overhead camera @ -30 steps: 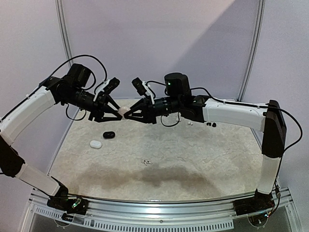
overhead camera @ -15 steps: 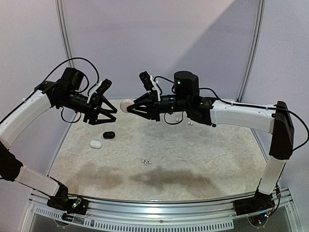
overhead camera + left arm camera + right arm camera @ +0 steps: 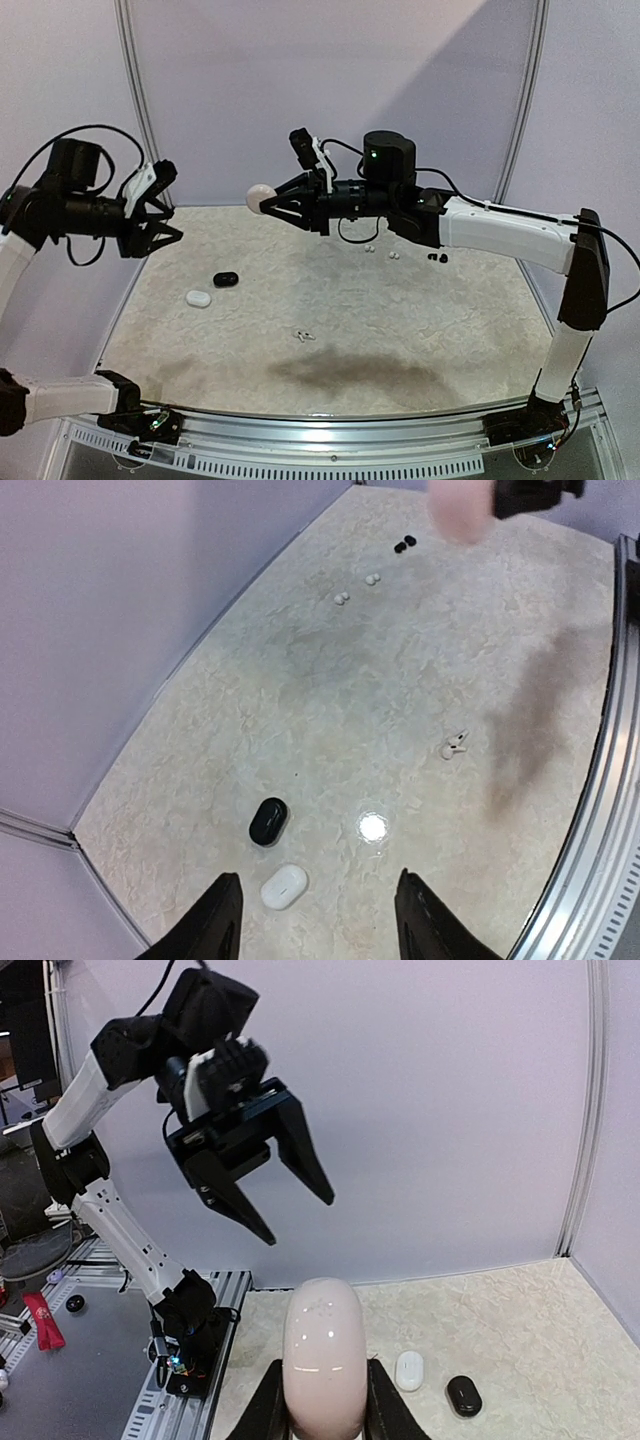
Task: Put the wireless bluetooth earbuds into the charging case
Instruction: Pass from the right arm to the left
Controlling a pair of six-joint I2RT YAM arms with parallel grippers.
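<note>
Our right gripper (image 3: 270, 201) is clamped on the pale pink charging case (image 3: 260, 194) and holds it high above the table (image 3: 460, 330). The case pokes out past the fingertips toward the left gripper (image 3: 172, 222), which hangs half open and empty. Well below both, the white stemmed earbuds (image 3: 305, 336) lie mid-table, and we judge them easier for the free left arm to reach.

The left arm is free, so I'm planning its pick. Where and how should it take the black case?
Across its narrow middle, fingers on the two long sides, coming straight down. The black case lies flat, an elongated pebble, and the white case sits off one end, so closing across the short axis probably clears it.
</note>
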